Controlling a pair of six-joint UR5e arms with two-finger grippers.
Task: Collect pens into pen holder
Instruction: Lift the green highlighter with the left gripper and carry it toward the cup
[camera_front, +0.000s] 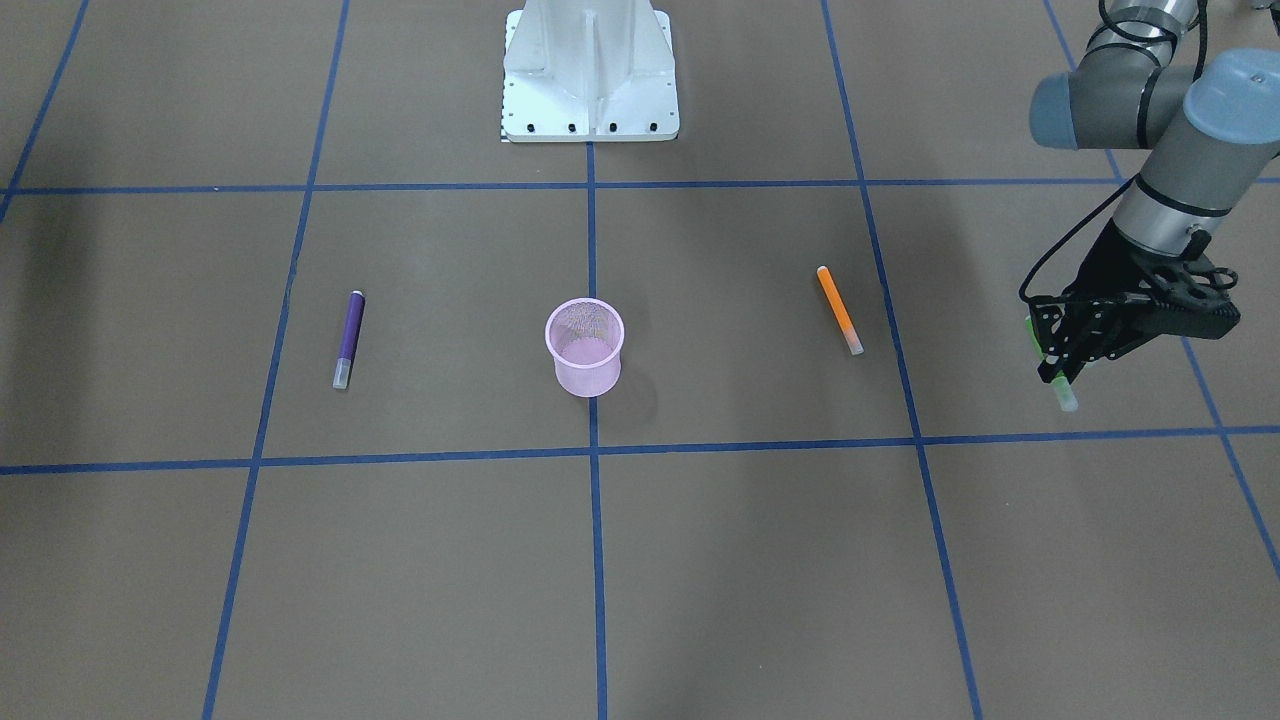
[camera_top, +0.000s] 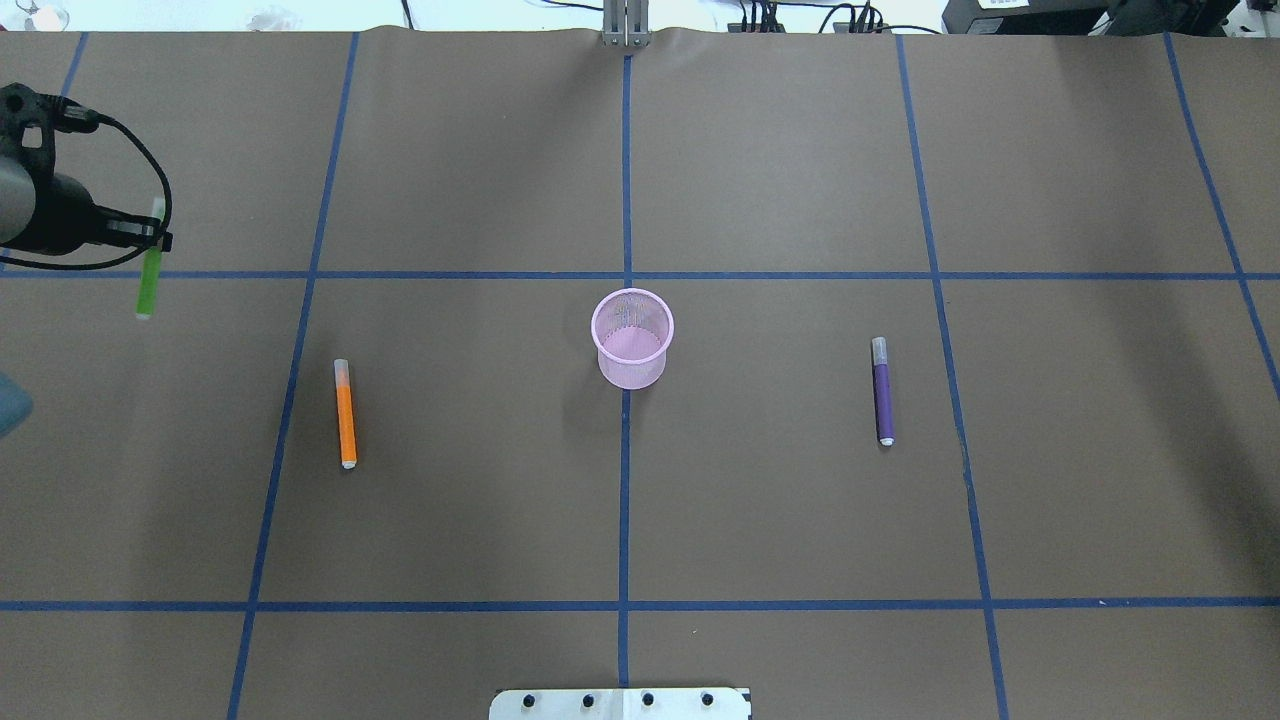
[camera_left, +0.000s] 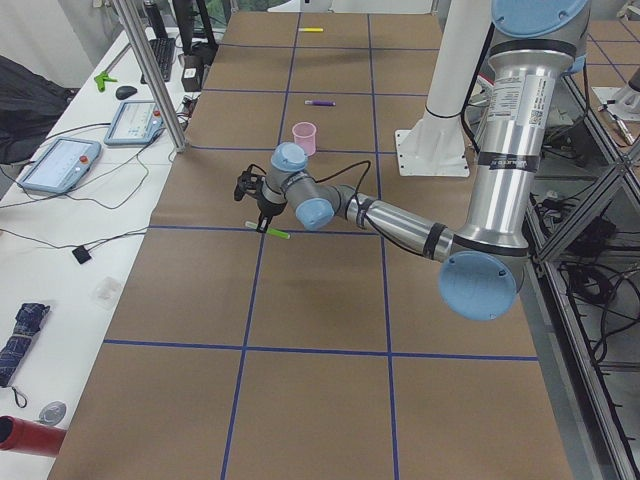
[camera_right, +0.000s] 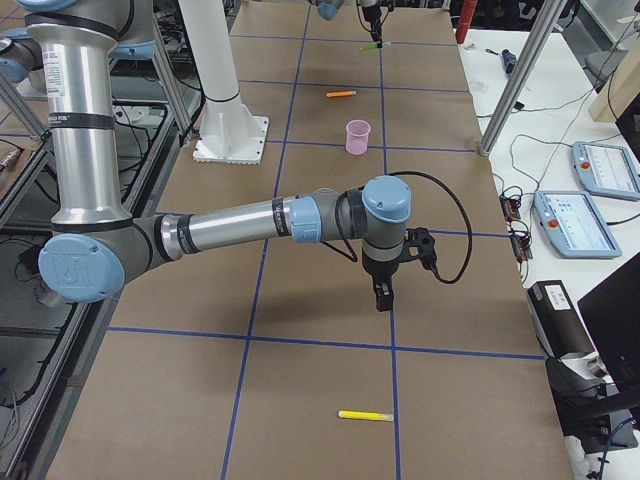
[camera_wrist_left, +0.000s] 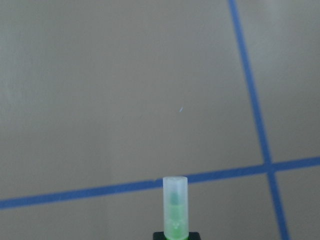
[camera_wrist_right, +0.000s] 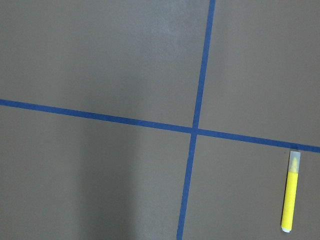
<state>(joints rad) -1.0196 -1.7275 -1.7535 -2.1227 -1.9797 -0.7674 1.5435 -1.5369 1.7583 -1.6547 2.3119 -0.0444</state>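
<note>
The pink mesh pen holder (camera_front: 585, 345) (camera_top: 632, 335) stands upright at the table's middle. A purple pen (camera_front: 348, 338) (camera_top: 882, 390) lies flat on the robot's right of it. On the other side lies an orange pen (camera_front: 839, 309) (camera_top: 344, 413). My left gripper (camera_front: 1052, 355) (camera_top: 150, 237) is far out on the left, shut on the green pen (camera_front: 1065, 392) (camera_top: 149, 285) (camera_wrist_left: 175, 207), whose whitish cap pokes out past the fingers. My right gripper (camera_right: 383, 295) points down over bare table, seen only from the side; I cannot tell whether it is open or shut.
A yellow pen (camera_right: 365, 415) (camera_wrist_right: 291, 192) lies near the table's right end. The white robot base (camera_front: 590, 70) stands at the table's back middle. Blue tape lines grid the brown table. A bench with tablets (camera_right: 588, 195) runs along the far side.
</note>
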